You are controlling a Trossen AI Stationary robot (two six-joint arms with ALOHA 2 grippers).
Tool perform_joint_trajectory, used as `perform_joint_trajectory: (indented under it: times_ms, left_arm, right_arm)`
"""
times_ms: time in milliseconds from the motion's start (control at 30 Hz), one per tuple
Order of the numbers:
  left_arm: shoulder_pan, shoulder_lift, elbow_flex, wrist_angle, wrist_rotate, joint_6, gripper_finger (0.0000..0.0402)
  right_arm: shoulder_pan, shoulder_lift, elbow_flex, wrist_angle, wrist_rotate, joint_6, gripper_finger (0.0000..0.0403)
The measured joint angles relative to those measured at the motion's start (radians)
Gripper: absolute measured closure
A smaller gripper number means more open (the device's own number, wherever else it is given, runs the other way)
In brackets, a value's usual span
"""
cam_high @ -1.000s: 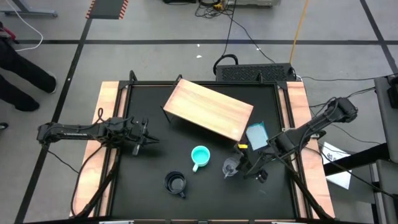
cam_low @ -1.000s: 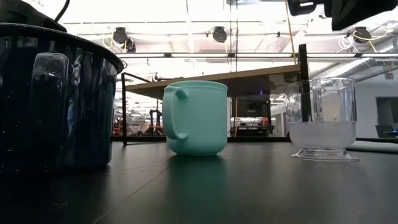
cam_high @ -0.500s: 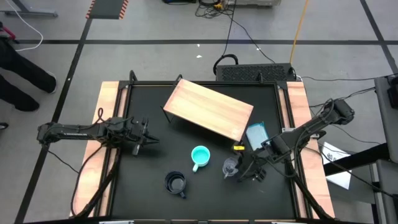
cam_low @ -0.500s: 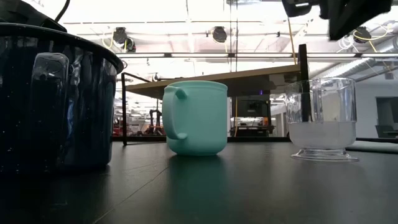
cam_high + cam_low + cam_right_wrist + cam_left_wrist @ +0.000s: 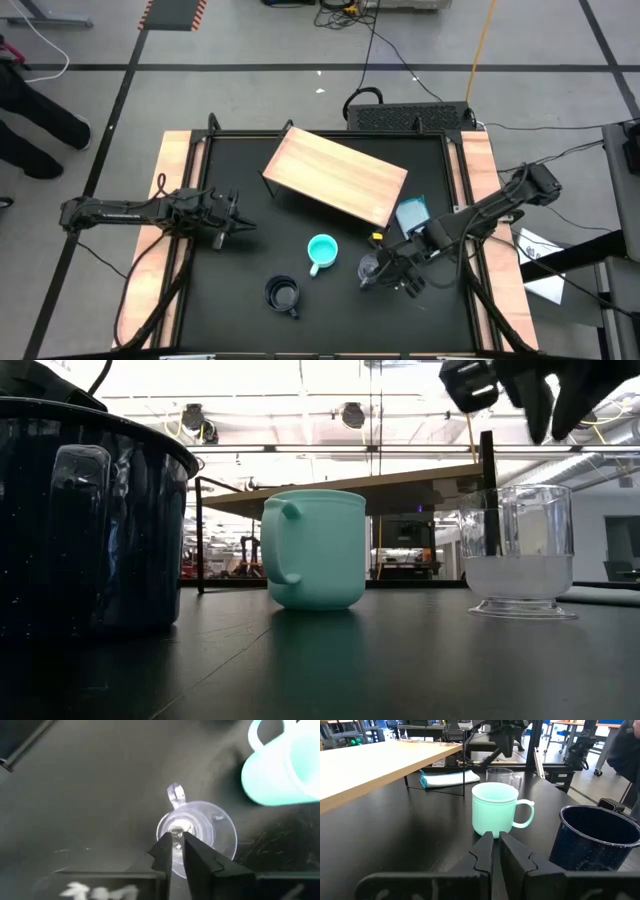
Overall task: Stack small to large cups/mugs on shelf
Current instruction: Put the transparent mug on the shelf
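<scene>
the large black speckled metal mug (image 5: 85, 520) is cut off by the low view's left edge. the dark right gripper (image 5: 535, 390) is cropped at the top right there, its fingertips unclear.

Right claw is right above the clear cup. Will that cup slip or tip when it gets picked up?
The clear cup looks like smooth, thin plastic, so probably light and a bit slippery. It stands upright on a flared foot, so a light nudge likely won't tip it. The right claw hangs over its rim, fingers barely parted; a rim pinch may let it swing.
</scene>
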Motion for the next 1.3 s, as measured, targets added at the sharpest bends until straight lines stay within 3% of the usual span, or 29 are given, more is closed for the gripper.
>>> perform_joint_trajectory:
  times_ms: [433, 1300]
  left_arm:
    - [0.000, 0.000, 0.000, 0.000, 0.000, 0.002, 0.0369]
    - [0.000, 0.000, 0.000, -0.001, 0.000, 0.000, 0.0369]
  right_arm:
    - [0.000, 0.010, 0.000, 0.011, -0.004, 0.025, 0.0281]
    - [0.009, 0.074, -0.027, 0.058, -0.023, -0.019, 0.0277]
